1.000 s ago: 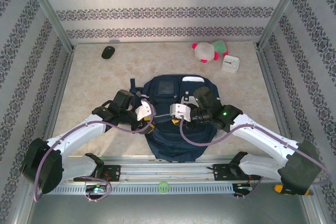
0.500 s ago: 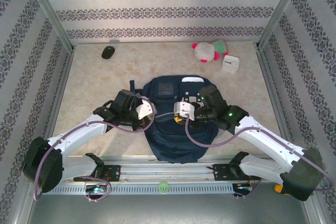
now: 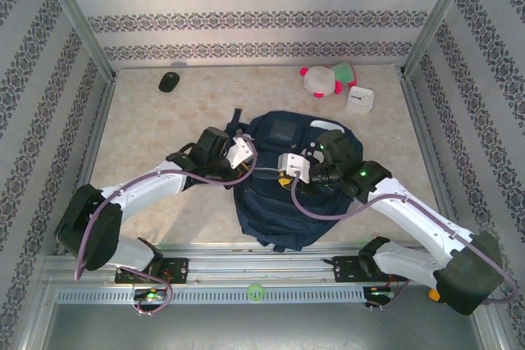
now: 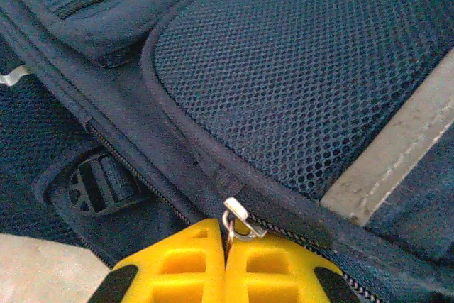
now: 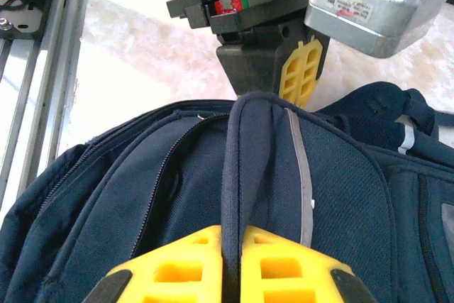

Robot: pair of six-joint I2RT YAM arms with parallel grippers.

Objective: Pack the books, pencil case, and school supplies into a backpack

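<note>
Navy backpack point(image 3: 262, 211) fabric sat pinched in my right gripper point(image 5: 233, 235), likely for tension; my left gripper point(image 4: 225, 233) clamped the zipper pull point(image 4: 240, 216).

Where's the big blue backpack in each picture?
Top external: the large navy blue fabric backpack lies at the picture's middle.
Left wrist: its mesh panel and zipper sit above the yellow fingers.
Right wrist: it covers the lower half, a fold pinched in the right gripper.
Shared landmark: the left gripper, shut on the metal zipper pull.
</note>
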